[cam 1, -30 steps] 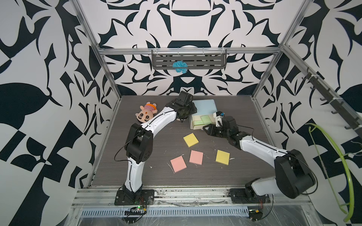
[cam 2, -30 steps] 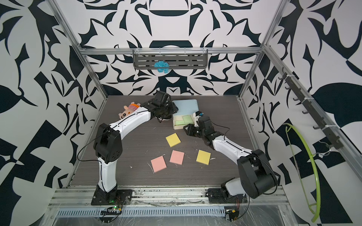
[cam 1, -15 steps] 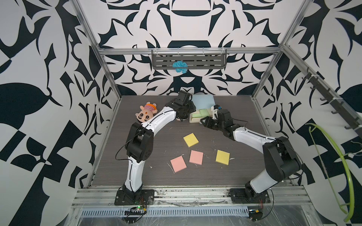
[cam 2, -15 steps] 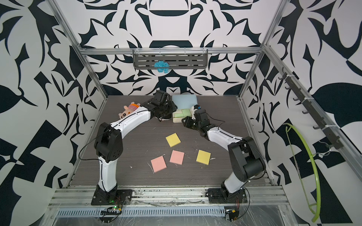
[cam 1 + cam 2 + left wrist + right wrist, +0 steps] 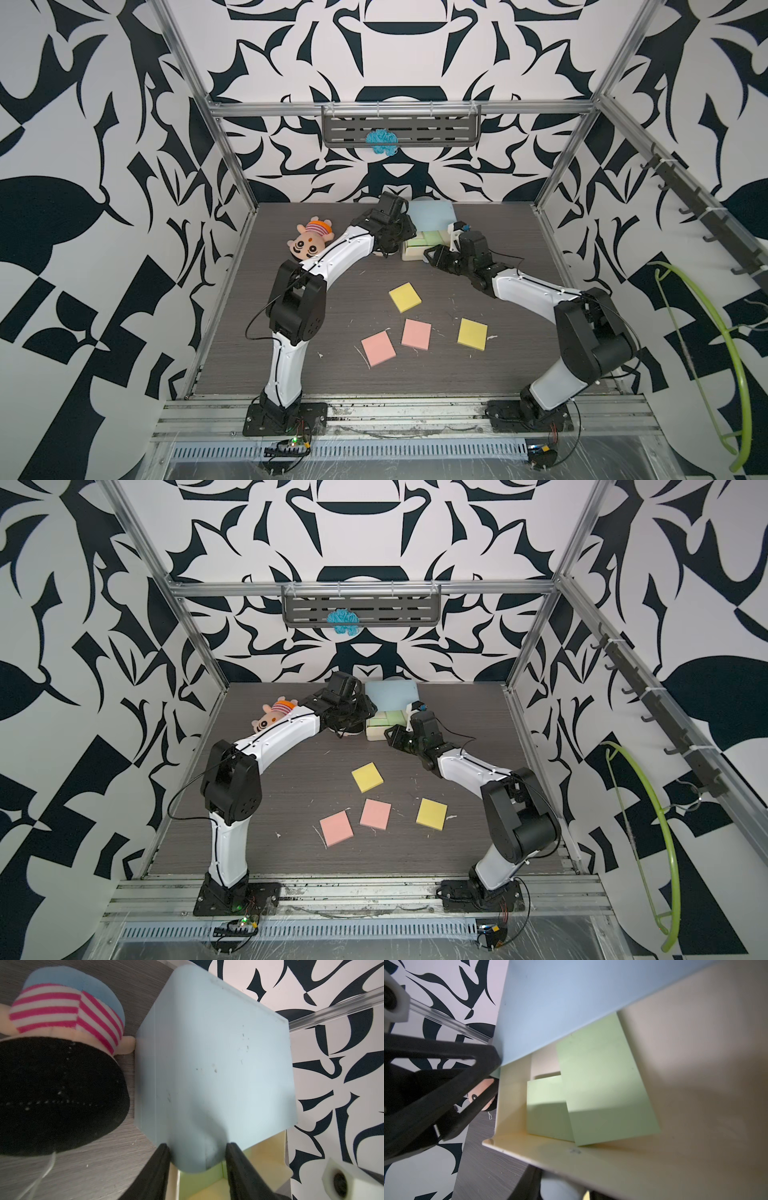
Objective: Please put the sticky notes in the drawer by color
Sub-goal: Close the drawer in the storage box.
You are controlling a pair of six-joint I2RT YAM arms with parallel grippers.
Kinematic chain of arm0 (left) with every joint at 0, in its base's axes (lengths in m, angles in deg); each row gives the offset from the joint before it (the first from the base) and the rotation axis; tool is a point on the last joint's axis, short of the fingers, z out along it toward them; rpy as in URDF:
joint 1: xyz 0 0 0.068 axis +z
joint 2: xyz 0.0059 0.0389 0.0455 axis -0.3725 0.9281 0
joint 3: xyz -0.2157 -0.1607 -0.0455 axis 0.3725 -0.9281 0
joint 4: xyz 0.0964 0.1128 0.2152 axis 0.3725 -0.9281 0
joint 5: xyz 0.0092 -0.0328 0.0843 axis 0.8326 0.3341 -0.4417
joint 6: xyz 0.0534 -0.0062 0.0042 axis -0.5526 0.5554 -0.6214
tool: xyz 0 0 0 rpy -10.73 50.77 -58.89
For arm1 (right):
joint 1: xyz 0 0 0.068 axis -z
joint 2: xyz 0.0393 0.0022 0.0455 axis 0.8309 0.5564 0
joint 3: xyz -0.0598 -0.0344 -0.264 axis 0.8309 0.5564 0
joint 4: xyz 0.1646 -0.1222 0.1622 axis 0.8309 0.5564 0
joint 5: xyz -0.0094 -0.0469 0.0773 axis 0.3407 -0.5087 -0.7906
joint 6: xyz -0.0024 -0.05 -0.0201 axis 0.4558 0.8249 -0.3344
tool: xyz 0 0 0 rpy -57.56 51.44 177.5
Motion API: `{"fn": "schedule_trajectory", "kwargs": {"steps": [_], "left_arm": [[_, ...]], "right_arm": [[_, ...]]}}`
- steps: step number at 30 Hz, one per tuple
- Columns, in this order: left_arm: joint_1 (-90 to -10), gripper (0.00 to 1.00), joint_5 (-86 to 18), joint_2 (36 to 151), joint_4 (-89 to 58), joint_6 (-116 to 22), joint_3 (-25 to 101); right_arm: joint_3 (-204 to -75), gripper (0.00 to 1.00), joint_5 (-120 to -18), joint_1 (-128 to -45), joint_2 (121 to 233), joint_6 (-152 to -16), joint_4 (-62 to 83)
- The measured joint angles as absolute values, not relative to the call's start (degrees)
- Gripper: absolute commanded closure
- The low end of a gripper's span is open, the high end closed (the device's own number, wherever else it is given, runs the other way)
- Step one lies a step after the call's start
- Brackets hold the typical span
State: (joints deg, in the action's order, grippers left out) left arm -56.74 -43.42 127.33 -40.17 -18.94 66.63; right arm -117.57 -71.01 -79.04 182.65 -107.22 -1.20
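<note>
A: Drawer cabinet (image 5: 432, 214) sat far back on the table (image 5: 340, 374), left gripper (image 5: 197, 1144) half open at its corner.
B: Notes?
A: Two green sticky notes (image 5: 602, 1093) lay in the open top drawer (image 5: 512, 1105) (overlapping); pink notes (image 5: 415, 333) and yellow notes (image 5: 404, 297) lay on the table. Right gripper (image 5: 432, 257) pinched the knob (image 5: 560, 1188).

Matt paper sticky notes (image 5: 404, 297), seemingly smooth plastic drawer (image 5: 432, 214)

The cabinet's blue top (image 5: 571, 1001) hides the far end of one green sticky note (image 5: 602, 1084), which covers an edge of the other note (image 5: 546, 1109). The left arm (image 5: 345, 253) hides part of the plush toy (image 5: 309, 245).
</note>
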Motion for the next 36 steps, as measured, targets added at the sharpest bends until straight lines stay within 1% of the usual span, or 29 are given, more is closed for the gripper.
{"fn": "schedule_trajectory", "kwargs": {"steps": [4, 13, 15, 18, 22, 28, 36], "left_arm": [[-56.96, 0.46, -43.24, 127.59, -40.95, -19.49, 66.72], [-57.59, 0.28, -43.35, 128.73, -45.11, -21.30, 67.57], [-57.40, 0.26, -43.48, 128.73, -45.67, -21.82, 68.25], [-57.07, 0.21, -43.53, 128.73, -46.35, -22.55, 70.11], [-56.28, 0.21, -43.53, 128.73, -46.55, -23.29, 73.91], [-54.49, 0.20, -43.85, 129.74, -46.77, -23.84, 79.72], [-52.41, 0.24, -44.93, 141.01, -48.49, -24.05, 94.74]], "right_arm": [[-119.06, 0.75, -70.73, -79.04, 184.05, -107.20, -1.65], [-118.91, 0.60, -70.31, -78.82, 183.96, -106.92, -2.42], [-118.49, 0.55, -70.14, -78.78, 183.44, -106.83, -2.77], [-117.97, 0.54, -70.00, -78.78, 181.84, -106.24, -3.86], [-117.48, 0.54, -69.65, -78.58, 179.96, -105.82, -4.52], [-117.38, 0.55, -69.61, -78.43, 180.16, -105.74, -4.71], [-116.92, 0.55, -69.76, -78.39, 180.18, -105.76, -5.39]]}}
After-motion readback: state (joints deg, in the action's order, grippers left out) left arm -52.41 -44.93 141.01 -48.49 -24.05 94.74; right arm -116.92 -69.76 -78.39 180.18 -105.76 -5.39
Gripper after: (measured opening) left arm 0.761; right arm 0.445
